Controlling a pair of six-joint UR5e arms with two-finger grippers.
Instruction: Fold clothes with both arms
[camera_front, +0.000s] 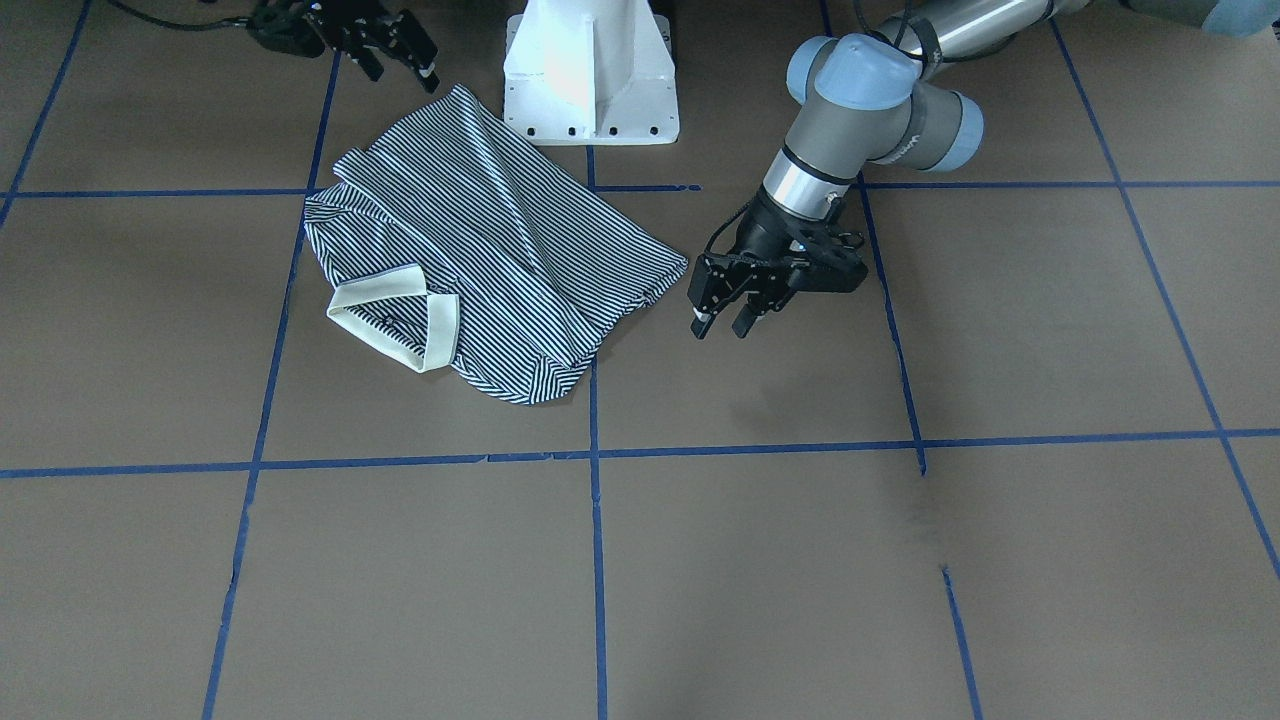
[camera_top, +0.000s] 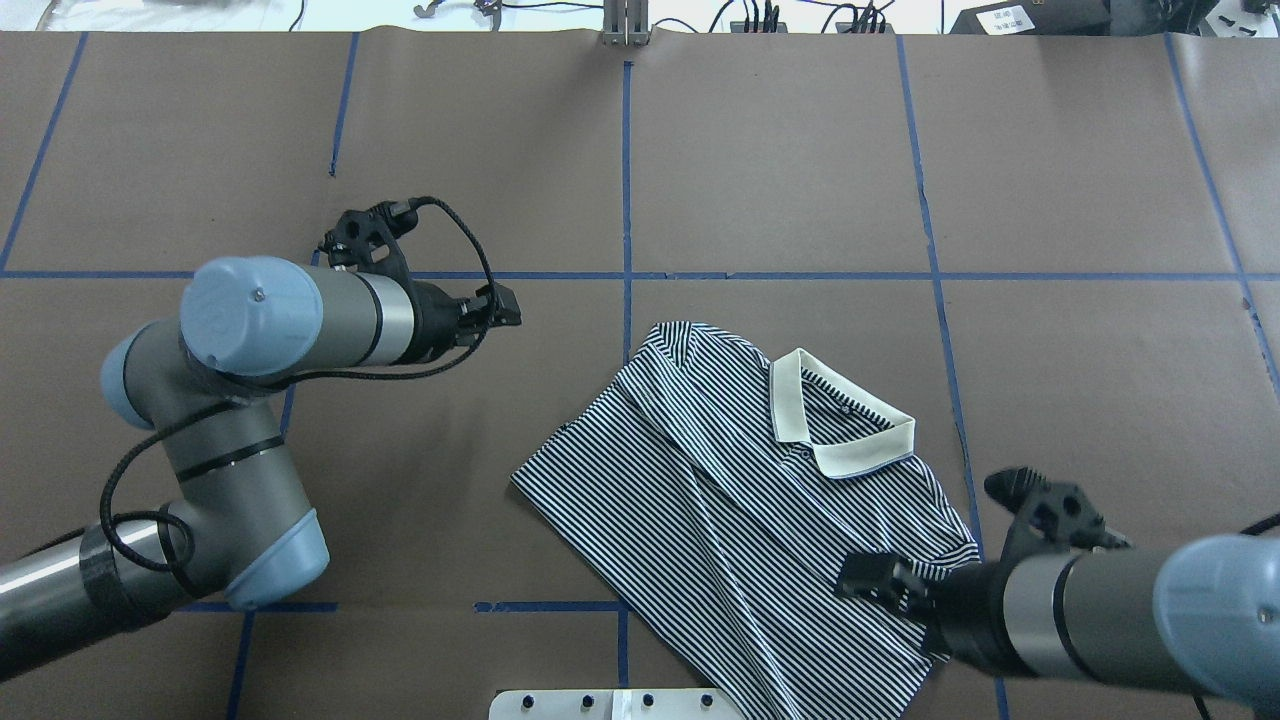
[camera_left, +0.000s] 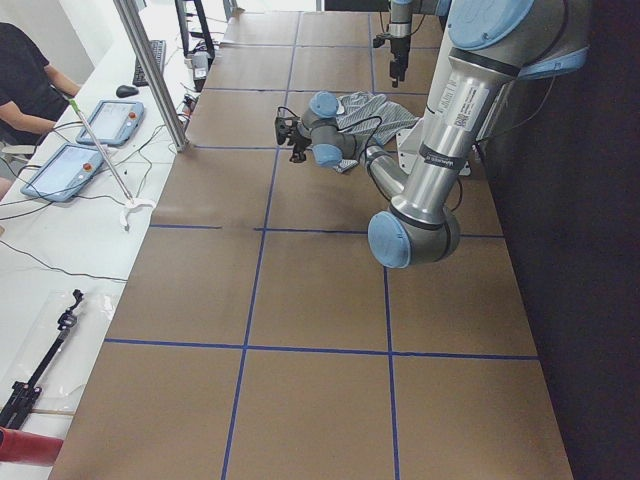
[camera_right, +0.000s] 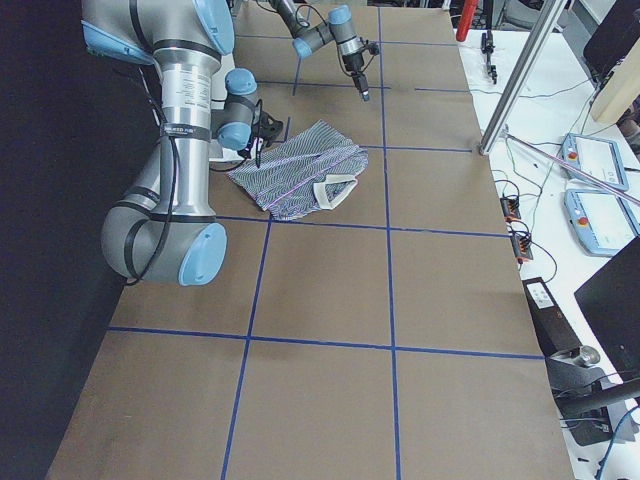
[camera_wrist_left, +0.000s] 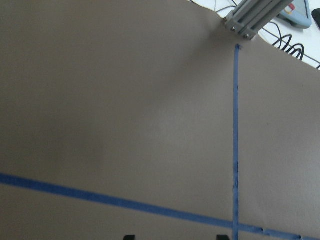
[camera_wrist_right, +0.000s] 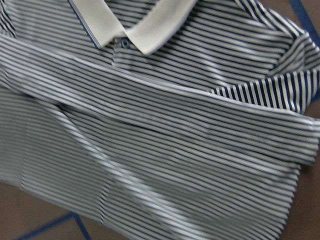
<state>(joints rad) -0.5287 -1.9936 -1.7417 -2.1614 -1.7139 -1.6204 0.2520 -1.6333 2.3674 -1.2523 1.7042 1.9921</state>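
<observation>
Close under my right wrist camera is the polo shirt (camera_wrist_right: 160, 140). It is soft knit in thin navy-and-white stripes, with long ridged folds across it, a smooth cream collar (camera_wrist_right: 135, 20) and one small button (camera_wrist_right: 124, 43) below the collar.

In the overhead view, from left to right, my left arm (camera_top: 270, 320) comes first. Its grey tube is bent sharply at the elbow and the wrist slopes steeply down, with rounded light blue caps on the joints. My left pincer (camera_front: 722, 328) tilts down over bare brown paper (camera_top: 800, 150). Its two black fingers are parted with nothing between them, and it touches no cloth. The paper is matt and marked into squares by blue tape (camera_top: 627, 180).

The one shirt lies to the right of that pincer and clear of it, set diagonally on the paper. Its collar points away from my base, and one side is folded over the body.

My right arm (camera_top: 1080, 605) reaches steeply down from above. My right pincer (camera_front: 405, 72) is above the shirt's edge on the side of the white pedestal (camera_front: 590, 80). Its fingers are spread and I see nothing gripped. Neither tip touches the fabric.

In all there are two arms, two pincers and one garment.
</observation>
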